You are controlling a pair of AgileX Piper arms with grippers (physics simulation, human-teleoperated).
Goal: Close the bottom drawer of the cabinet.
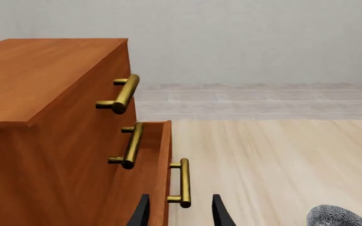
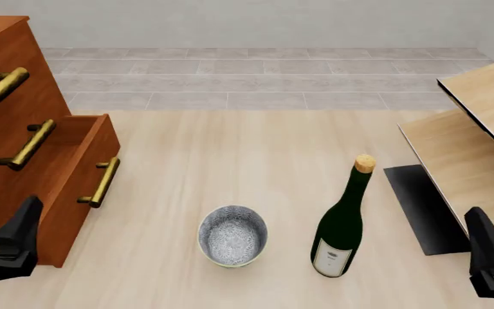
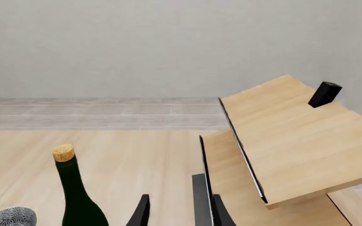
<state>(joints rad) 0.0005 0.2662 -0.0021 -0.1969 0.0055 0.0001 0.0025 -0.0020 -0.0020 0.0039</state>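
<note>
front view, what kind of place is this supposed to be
Likely a simulated home-style tabletop, dining or kitchen themed: a wooden cabinet with its bottom drawer pulled out, a corked wine bottle beside a speckled bowl, and a tiled floor beyond.

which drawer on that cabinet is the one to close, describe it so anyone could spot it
Find the reddish-brown cabinet at the table's left edge, with three brass bar handles stacked down its front. The bottom drawer is the lowest one, and it alone sticks out from the cabinet face while the two above sit flush.
</note>
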